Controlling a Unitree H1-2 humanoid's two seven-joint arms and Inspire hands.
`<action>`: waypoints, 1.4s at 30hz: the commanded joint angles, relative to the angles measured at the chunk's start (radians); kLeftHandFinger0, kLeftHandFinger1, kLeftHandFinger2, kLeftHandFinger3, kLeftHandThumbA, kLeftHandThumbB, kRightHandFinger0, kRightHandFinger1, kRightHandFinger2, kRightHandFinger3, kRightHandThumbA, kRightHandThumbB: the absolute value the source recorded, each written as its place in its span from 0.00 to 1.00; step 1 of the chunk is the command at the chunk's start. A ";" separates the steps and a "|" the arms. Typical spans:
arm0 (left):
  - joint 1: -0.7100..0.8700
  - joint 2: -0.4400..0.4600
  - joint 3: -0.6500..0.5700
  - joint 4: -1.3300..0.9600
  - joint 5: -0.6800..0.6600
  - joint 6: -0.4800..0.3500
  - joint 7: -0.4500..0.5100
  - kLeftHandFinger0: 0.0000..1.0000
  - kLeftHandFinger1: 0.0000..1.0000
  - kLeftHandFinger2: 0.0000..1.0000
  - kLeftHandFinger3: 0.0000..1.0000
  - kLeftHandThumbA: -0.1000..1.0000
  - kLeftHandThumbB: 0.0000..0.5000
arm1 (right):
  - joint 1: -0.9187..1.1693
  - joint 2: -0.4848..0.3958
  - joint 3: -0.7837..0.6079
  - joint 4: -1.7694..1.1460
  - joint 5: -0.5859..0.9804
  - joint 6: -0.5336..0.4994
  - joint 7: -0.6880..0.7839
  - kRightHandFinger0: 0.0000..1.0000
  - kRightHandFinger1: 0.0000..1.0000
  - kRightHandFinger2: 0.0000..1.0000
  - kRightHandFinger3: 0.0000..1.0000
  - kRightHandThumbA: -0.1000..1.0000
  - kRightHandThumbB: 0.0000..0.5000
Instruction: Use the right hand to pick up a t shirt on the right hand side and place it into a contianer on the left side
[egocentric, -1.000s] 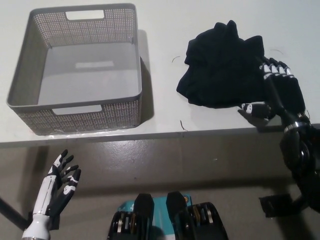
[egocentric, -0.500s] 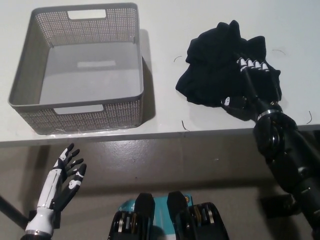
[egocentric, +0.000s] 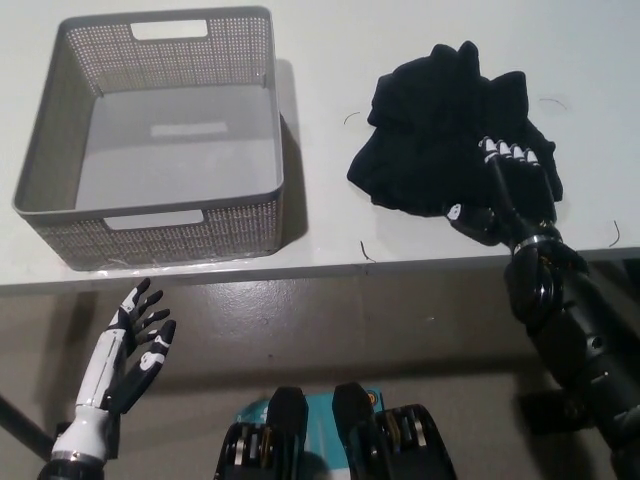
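Note:
A crumpled black t-shirt lies on the white table at the right. My black right hand rests on the shirt's near right edge, fingers spread flat over the cloth and not closed on it. The grey perforated container stands on the table's left side and holds nothing. My white left hand hangs open below the table's front edge at the lower left.
The table's front edge runs across the picture just below the container and the shirt. A brownish floor lies beneath it. A few thin dark threads lie on the table near the shirt.
My right hand moved left from beside the shirt's right edge onto the shirt, then settled slightly lower. The left hand barely moved.

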 joint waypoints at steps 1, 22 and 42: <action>-0.019 0.014 0.001 -0.016 -0.006 -0.032 -0.010 0.77 0.85 0.93 1.00 0.73 0.52 | -0.072 0.013 -0.076 0.083 0.112 -0.187 -0.189 0.17 0.37 0.55 0.56 0.00 0.23; -0.004 0.013 0.004 -0.026 -0.008 -0.032 -0.017 0.76 0.84 0.93 1.00 0.72 0.50 | -0.144 0.060 -0.175 0.062 0.269 -0.296 -0.118 0.00 0.41 0.75 0.77 0.00 0.27; 0.004 0.007 0.007 -0.018 -0.004 -0.032 -0.017 0.78 0.85 0.94 1.00 0.73 0.59 | -0.496 0.227 -0.194 -0.354 0.335 -0.156 -0.002 0.00 0.19 0.55 0.58 0.00 0.30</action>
